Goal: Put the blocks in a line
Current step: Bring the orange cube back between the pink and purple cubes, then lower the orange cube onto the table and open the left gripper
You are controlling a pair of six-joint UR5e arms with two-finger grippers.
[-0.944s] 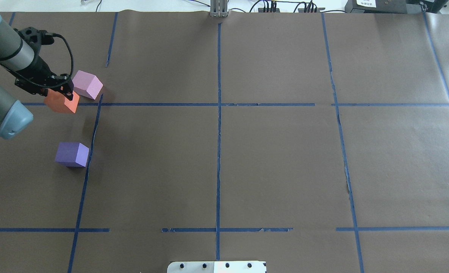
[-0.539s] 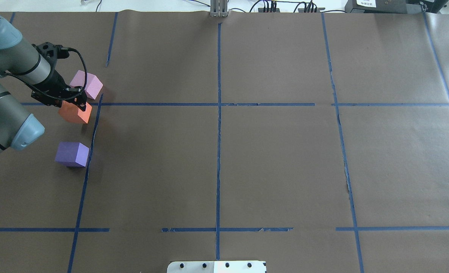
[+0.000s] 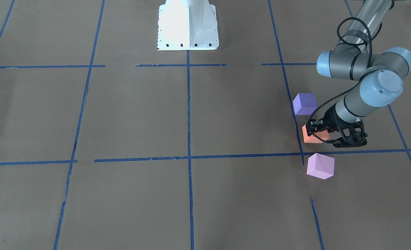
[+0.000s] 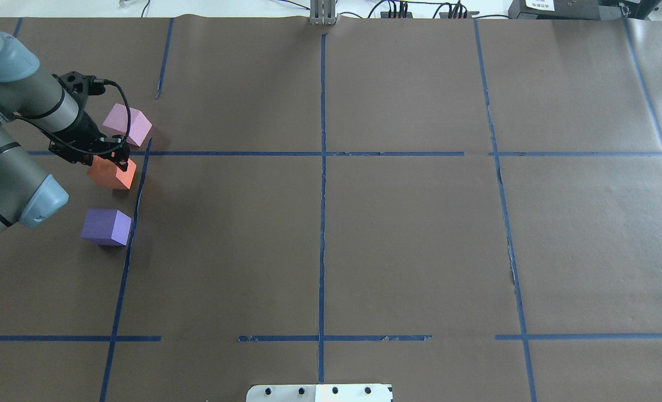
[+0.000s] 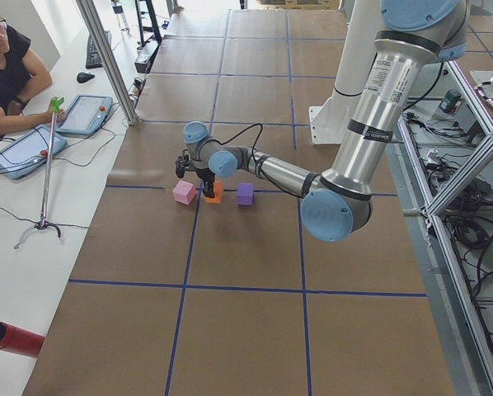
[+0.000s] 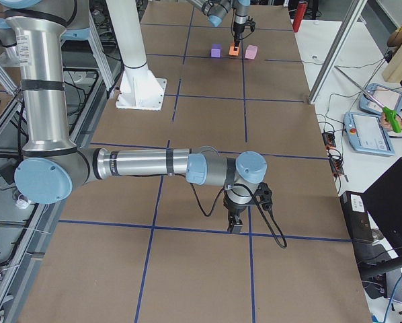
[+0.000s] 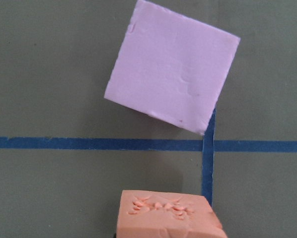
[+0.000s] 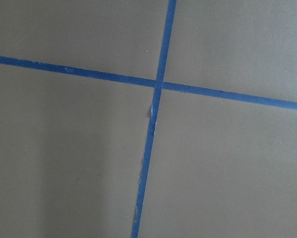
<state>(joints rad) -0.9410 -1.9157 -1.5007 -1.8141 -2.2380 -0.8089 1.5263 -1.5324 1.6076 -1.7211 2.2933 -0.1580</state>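
Observation:
My left gripper (image 4: pixel 106 162) is shut on the orange block (image 4: pixel 111 175), low over the brown paper. The block sits between the pale pink block (image 4: pixel 127 124) farther out and the violet block (image 4: pixel 106 226) nearer the robot. All three lie roughly along one blue tape line. In the front-facing view the orange block (image 3: pixel 311 138) is between the violet block (image 3: pixel 305 103) and the pink block (image 3: pixel 319 166). The left wrist view shows the orange block's top (image 7: pixel 166 218) and the pink block (image 7: pixel 171 82) beyond it. My right gripper (image 6: pixel 234 227) points down far from the blocks; I cannot tell if it is open.
Blue tape lines (image 4: pixel 322 167) divide the brown paper into squares. The white robot base (image 3: pixel 188 24) stands at the middle of the near edge. An operator (image 5: pixel 7 66) sits with tablets (image 5: pixel 28 153) past the table's far side.
My left gripper has carried the orange block right and toward the robot, from beside the pink block to the gap between pink and violet. The other two blocks have not moved.

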